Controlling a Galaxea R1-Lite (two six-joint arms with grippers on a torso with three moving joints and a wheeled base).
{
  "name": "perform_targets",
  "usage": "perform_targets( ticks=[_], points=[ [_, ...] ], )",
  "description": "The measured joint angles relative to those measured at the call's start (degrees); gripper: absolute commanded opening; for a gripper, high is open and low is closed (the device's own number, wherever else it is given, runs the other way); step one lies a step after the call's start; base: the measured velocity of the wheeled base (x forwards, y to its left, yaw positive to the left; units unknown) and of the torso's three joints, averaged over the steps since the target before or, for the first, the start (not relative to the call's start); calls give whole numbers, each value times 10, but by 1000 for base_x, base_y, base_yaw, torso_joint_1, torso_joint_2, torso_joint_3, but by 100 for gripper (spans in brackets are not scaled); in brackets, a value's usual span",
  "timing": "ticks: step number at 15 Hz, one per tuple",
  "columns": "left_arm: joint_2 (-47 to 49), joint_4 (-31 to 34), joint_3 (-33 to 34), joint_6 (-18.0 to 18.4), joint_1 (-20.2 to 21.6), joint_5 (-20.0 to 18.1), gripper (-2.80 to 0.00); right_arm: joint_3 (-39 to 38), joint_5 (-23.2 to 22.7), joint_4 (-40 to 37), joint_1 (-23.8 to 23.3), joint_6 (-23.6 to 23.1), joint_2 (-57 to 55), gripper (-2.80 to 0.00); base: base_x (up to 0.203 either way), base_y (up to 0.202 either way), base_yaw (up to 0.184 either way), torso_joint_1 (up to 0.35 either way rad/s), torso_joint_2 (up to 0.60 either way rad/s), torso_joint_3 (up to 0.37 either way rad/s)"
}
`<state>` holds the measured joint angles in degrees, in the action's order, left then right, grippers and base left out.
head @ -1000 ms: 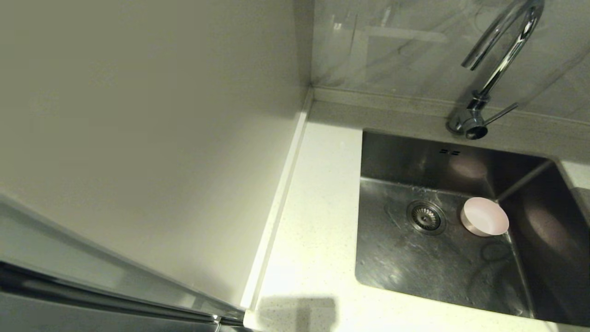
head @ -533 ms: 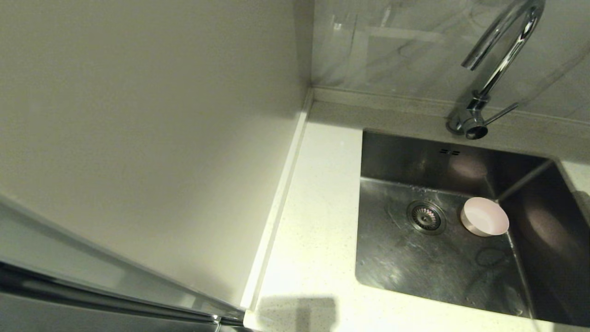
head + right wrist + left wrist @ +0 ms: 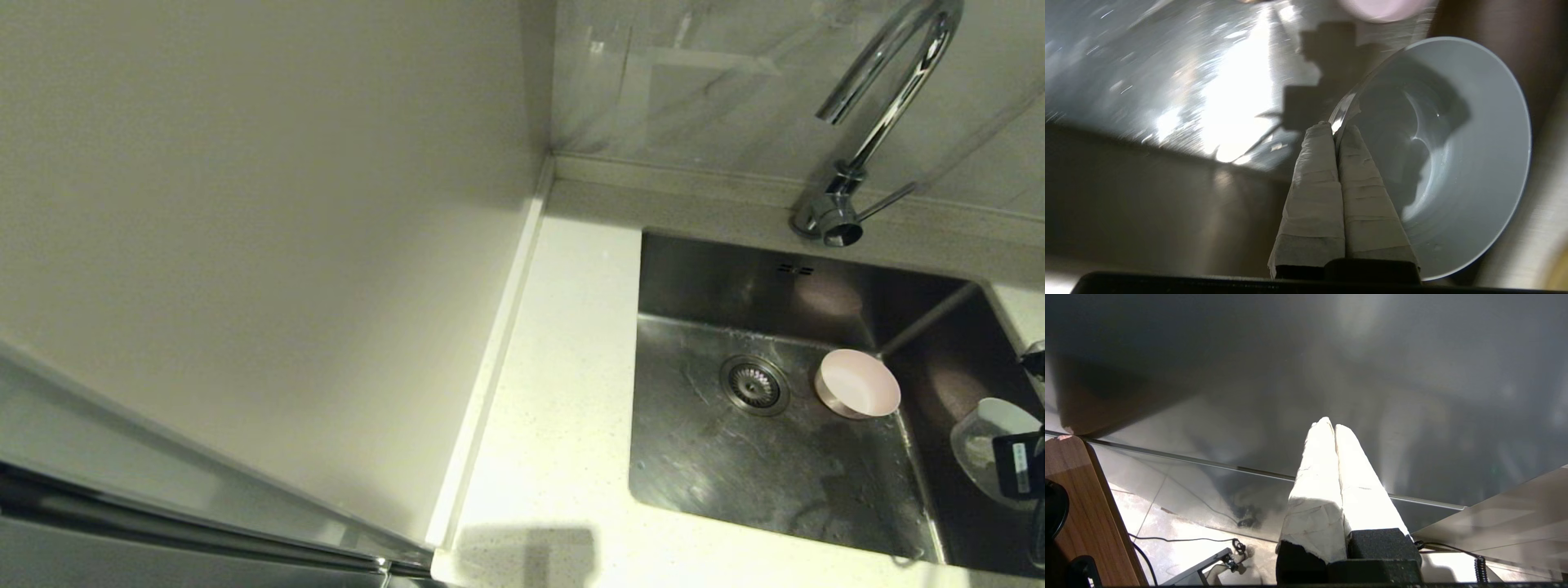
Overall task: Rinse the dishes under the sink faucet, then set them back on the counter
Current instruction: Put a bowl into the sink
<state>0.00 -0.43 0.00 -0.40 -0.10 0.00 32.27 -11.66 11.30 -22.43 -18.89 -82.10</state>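
head view: right gripper [image 3: 1008, 474] has come in at the right edge of the sink [image 3: 735, 474], carrying the grey bowl [image 3: 984, 445]; a second ago neither was in frame. bowl hangs tilted over the right part of the basin, not resting on the floor as far as i can tell. reads as the grey one being brought in for rinsing, so that step is starting, not done. faucet [image 3: 878, 114] shows no water running, lever untouched.

right wrist view: right gripper [image 3: 1337, 130] pinched closed on the grey bowl [image 3: 1453, 163] rim, one finger inside, one outside. pink blur past it is the pink bowl [image 3: 1380, 6].

pink bowl [image 3: 857, 384] sits in the sink just right of the drain [image 3: 753, 384], same spot as before, apart from the grey one.

left wrist view: left gripper [image 3: 1333, 428] parked away from the sink, fingers pressed together, empty.

counts: bowls in view 2 (1 pink, 1 grey), no yellow one seen. faucet 1, sink 1, drain 1, overflow slots 2. counter [image 3: 555, 392] on the left carries no dishes.
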Motion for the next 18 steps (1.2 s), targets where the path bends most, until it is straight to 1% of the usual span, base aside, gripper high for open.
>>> perform_targets(
  ticks=[4,6,8,10,12,14,15,18],
  points=[
    [0,0,0,0,0,0,-280,-14,69,2,125,23,8,-280,0,0,0,0,0,0],
    [0,0,0,0,0,0,-280,-23,94,4,156,25,-7,-280,0,0,0,0,0,0],
    [0,0,0,0,0,0,-280,-31,113,15,166,30,-47,-280,0,0,0,0,0,0],
    [0,0,0,0,0,0,-280,-40,148,63,169,41,-106,-280,0,0,0,0,0,0],
    [0,0,0,0,0,0,-280,-59,199,154,169,41,-174,-280,0,0,0,0,0,0],
    [0,0,0,0,0,0,-280,-91,237,261,169,22,-228,-280,0,0,0,0,0,0],
    [0,0,0,0,0,0,-280,-99,242,290,169,18,-246,-280,0,0,0,0,0,0],
    [0,0,0,0,0,0,-280,-99,247,298,168,20,-284,-280,0,0,0,0,0,0]
  ],
)
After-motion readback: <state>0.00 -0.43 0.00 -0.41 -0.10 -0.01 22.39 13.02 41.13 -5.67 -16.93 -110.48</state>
